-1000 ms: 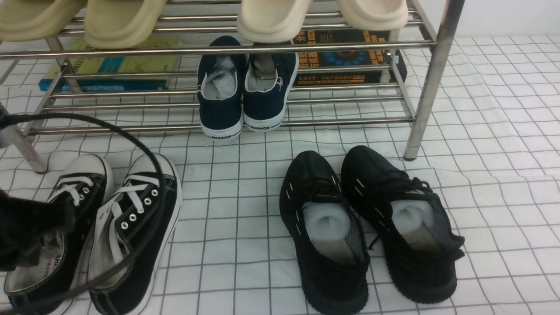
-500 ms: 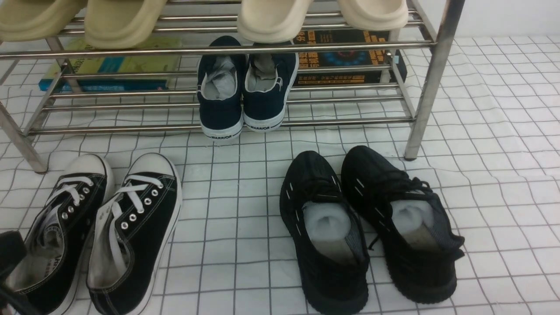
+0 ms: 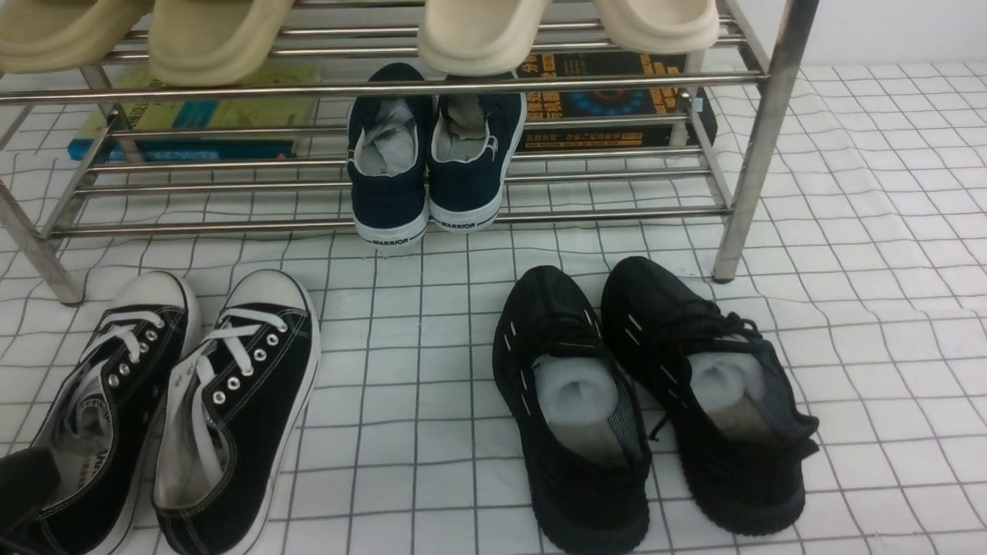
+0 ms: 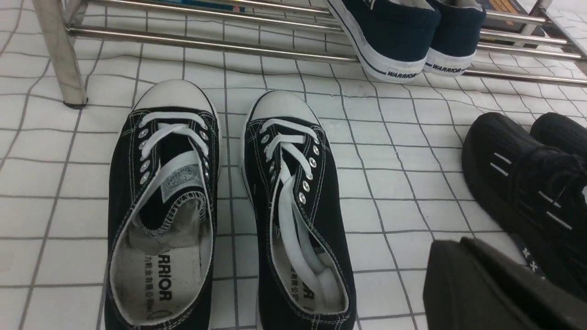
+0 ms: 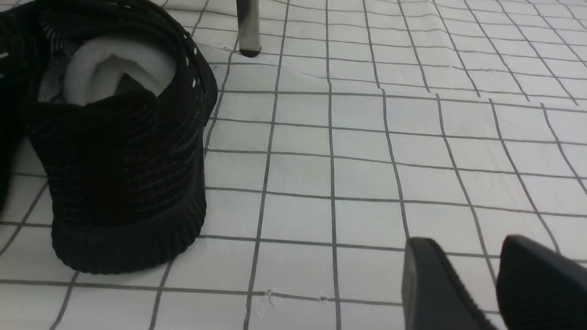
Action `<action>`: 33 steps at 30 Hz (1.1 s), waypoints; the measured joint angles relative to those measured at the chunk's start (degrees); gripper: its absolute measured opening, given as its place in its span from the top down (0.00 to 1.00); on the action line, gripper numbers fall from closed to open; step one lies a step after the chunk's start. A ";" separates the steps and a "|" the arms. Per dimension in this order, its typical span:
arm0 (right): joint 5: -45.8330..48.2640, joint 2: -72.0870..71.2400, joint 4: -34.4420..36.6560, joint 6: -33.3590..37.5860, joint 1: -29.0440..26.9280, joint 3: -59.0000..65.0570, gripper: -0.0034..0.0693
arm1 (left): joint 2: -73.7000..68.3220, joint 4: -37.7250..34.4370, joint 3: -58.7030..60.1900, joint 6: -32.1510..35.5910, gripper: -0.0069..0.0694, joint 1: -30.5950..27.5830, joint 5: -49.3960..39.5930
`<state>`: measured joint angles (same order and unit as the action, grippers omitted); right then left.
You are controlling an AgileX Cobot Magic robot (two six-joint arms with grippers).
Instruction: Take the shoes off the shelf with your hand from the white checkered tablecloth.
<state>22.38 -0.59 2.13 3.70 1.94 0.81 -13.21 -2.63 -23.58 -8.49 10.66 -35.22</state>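
Your left gripper [image 4: 500, 288] is showing as a matte black, smooth-faced wedge with rounded edges at five o'clock of its wrist view. Your right gripper [image 5: 495, 284] is presenting two matte black, round-tipped fingers [image 5: 431, 284], unmarked, likewise at five o'clock.

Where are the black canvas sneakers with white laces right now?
The shoes sit on the white checkered tablecloth at front-view lower left, before the shelf.
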 joint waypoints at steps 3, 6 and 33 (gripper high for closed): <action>0.00 0.00 0.00 0.00 0.00 0.00 0.62 | 0.02 0.63 4.06 0.00 0.91 -0.18 5.78; 0.00 0.00 0.00 0.00 0.00 0.00 0.62 | 0.02 1.12 8.05 0.00 0.90 -2.23 11.36; 0.00 0.00 -0.06 0.00 0.00 0.00 0.62 | 13.94 5.57 25.11 0.00 0.88 -10.54 14.14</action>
<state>22.38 -0.59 2.07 3.70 1.94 0.81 0.73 2.94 1.53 -8.49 0.12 -21.08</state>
